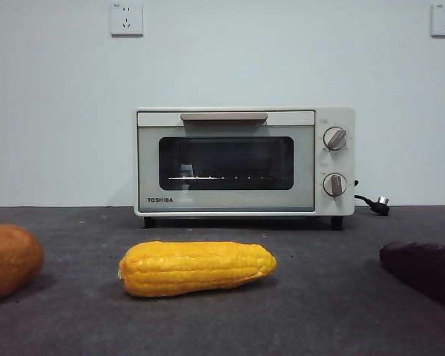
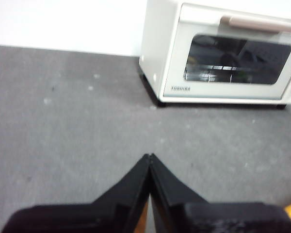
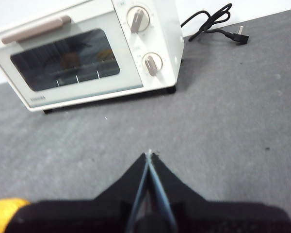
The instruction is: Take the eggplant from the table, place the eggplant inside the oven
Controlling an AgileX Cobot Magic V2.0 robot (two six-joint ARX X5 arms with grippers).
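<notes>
In the front view I see the oven (image 1: pixel 245 162) standing in the middle of the frame, at the back of the table (image 1: pixel 326 311), just before the pale wall. Its door is closed, with the beige handle (image 1: pixel 224 116) along the top edge of the door and two knobs (image 1: pixel 334 138) on its right side. A black plug (image 1: pixel 381 205) with its cable lies on the table just right of the oven.

The eggplant (image 1: pixel 424 270) is at the lower right edge of the front view, lying on the table. Only its rounded dark purple end shows; the rest is cut by the frame. It is well apart from the oven and nothing touches it. In the lower middle lies a yellow corn cob (image 1: pixel 196 268), and at the lower left edge I see part of a round orange-brown vegetable (image 1: pixel 11 259).

No arm shows in the front view. In the left wrist view, the left gripper (image 2: pixel 150 156) has its two black jaws pressed together, tips meeting, with nothing between them. It hangs above bare table, with the oven in the upper right of that frame. In the right wrist view, the right gripper (image 3: pixel 150 154) is also pressed together and holds nothing. The oven is in the upper left there, and the plug in the upper right.
</notes>
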